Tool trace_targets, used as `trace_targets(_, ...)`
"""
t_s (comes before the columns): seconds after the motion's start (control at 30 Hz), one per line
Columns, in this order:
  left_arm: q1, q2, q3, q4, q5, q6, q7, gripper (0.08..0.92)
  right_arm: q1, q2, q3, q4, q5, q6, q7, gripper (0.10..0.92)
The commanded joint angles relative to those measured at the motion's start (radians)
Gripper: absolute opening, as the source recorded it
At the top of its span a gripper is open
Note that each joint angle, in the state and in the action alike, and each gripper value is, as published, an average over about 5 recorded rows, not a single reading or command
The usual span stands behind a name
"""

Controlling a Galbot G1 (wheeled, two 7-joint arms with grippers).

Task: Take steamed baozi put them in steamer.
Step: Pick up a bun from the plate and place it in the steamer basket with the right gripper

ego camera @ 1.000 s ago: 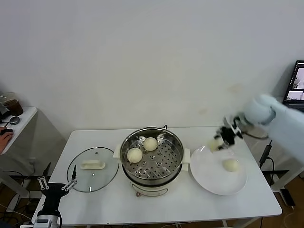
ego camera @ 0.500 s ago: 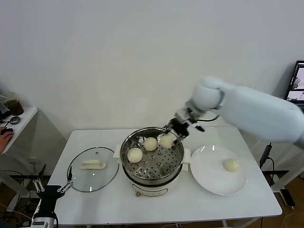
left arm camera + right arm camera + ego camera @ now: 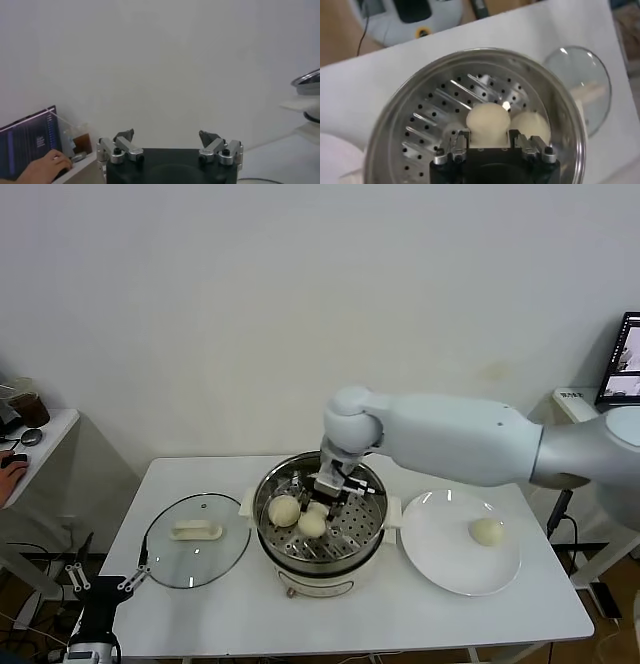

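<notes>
The steamer (image 3: 320, 519) sits at the centre of the head view, with the glass lid (image 3: 195, 541) to its left and the white plate (image 3: 460, 549) to its right. The right gripper (image 3: 328, 492) hangs over the perforated tray in the middle of the frame. In the right wrist view its fingers (image 3: 461, 142) sit on either side of a baozi (image 3: 488, 120) at the centre of the picture, close against it; whether they pinch it or have just begun to loosen cannot be told. That bun appears to rest on or just above the tray. Two more buns (image 3: 284, 510) lie in the steamer beside it, toward the left of the tray. One bun (image 3: 487, 531) remains on the plate at the right.

The left gripper (image 3: 105, 584) is parked at the lower left corner of the head view, fingers spread wide and empty.

By this count three of four buns are in or at the steamer; releasing this one and fetching the last are left.
</notes>
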Motion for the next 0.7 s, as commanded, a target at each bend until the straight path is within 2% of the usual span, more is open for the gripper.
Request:
trace_targets(0.03,0.001,0.000,-0.002,0.002,0.000,-0.001,-0.001,0.823,0.000,0.063,-0.047,-0.009,-0.059,0.182,0.004,0.497)
trace_targets(0.37,0.003,-0.006,-0.002,0.009,0.000,-0.008,-0.004,0.823,0.009,0.040,-0.052,-0.003,-0.058,0.203,-0.024,0.538)
trace_targets(0.7,-0.001,-0.005,0.001,0.012,0.001,-0.011,-0.003,0.823,0.042,-0.075,0.061,0.001,0.005,0.134,-0.018,0.765)
